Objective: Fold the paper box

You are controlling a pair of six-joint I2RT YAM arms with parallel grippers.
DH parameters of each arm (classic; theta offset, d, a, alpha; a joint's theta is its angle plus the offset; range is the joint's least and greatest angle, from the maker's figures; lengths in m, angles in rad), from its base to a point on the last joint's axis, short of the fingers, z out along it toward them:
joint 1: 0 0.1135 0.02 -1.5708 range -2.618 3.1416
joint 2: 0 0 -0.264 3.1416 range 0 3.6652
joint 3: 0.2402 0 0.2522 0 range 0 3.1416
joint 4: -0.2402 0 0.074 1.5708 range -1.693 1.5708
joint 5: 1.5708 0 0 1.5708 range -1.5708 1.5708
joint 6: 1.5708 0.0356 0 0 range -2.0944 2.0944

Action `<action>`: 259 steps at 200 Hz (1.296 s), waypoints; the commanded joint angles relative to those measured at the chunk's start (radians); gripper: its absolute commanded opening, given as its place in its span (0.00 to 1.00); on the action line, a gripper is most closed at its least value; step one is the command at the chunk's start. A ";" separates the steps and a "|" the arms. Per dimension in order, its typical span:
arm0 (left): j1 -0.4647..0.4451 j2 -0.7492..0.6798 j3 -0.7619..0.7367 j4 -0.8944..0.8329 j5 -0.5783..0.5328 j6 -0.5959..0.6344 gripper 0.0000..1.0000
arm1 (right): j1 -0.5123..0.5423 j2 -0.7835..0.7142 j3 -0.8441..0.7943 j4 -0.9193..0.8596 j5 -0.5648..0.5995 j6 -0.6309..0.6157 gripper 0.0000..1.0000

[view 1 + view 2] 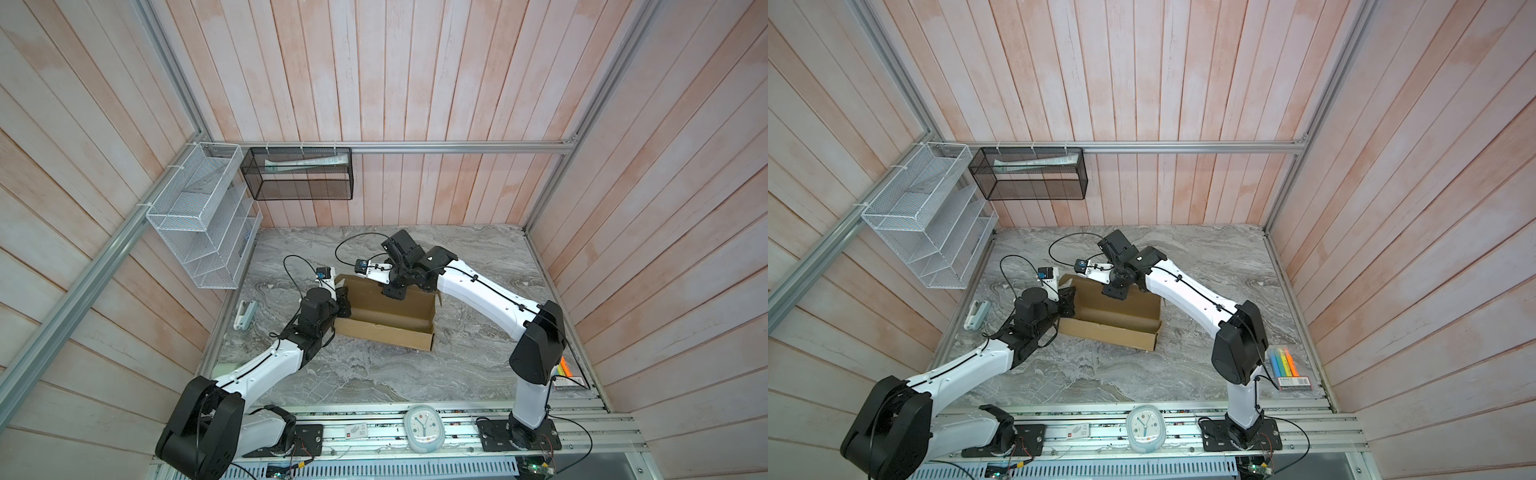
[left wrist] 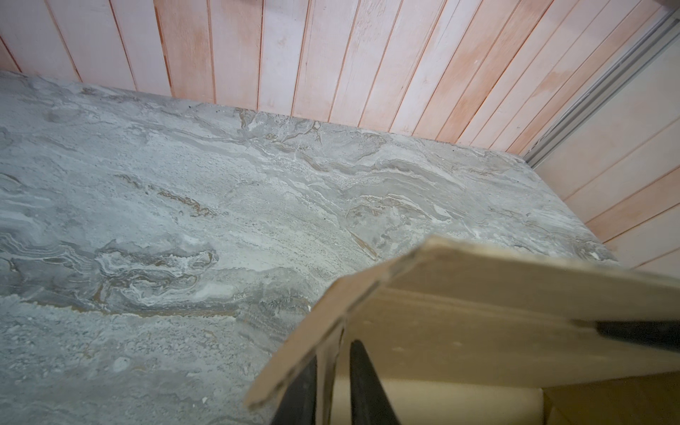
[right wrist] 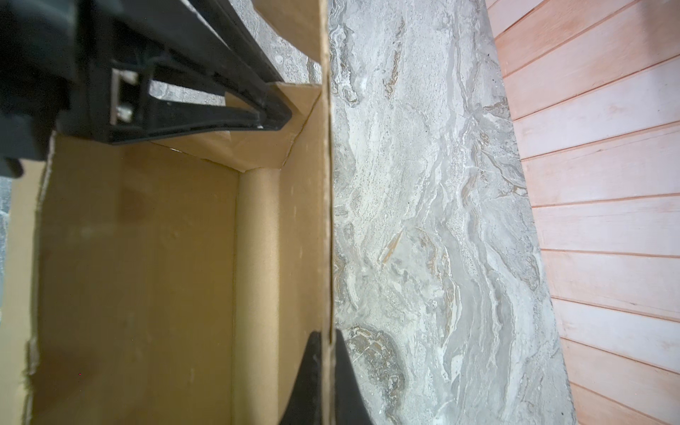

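The paper box [image 1: 386, 318] [image 1: 1113, 316] is a plain brown cardboard tray with its walls standing, open side up, on the grey marble table [image 1: 374, 374]. My left gripper [image 1: 344, 301] [image 2: 333, 368] is at the box's left end. Its black fingers [image 2: 368, 386] straddle a thin upright end flap [image 2: 325, 371] with a small gap on one side, so it is slightly open. My right gripper [image 1: 392, 293] [image 3: 327, 368] reaches over the far long wall [image 3: 325, 220] and is shut on its top edge, one finger inside the box and one outside.
A white wire rack [image 1: 203, 220] and a black mesh basket [image 1: 299, 172] hang on the back left walls. A small white object [image 1: 245, 314] lies left of the box. A clock [image 1: 424, 428] sits on the front rail. A highlighter pack [image 1: 1287, 368] lies at the right edge.
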 commanded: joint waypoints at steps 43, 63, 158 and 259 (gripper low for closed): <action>0.009 -0.037 0.023 -0.023 -0.018 0.010 0.32 | 0.007 0.012 0.012 -0.045 0.022 -0.011 0.00; 0.012 -0.050 0.023 -0.030 -0.022 0.010 0.34 | 0.008 0.012 0.012 -0.044 0.026 -0.011 0.00; 0.028 -0.208 0.018 -0.150 -0.030 -0.003 0.40 | 0.008 0.017 0.025 -0.045 0.028 -0.003 0.00; -0.029 -0.490 -0.016 -0.576 0.102 -0.270 0.31 | 0.009 0.009 0.015 -0.035 0.036 0.008 0.00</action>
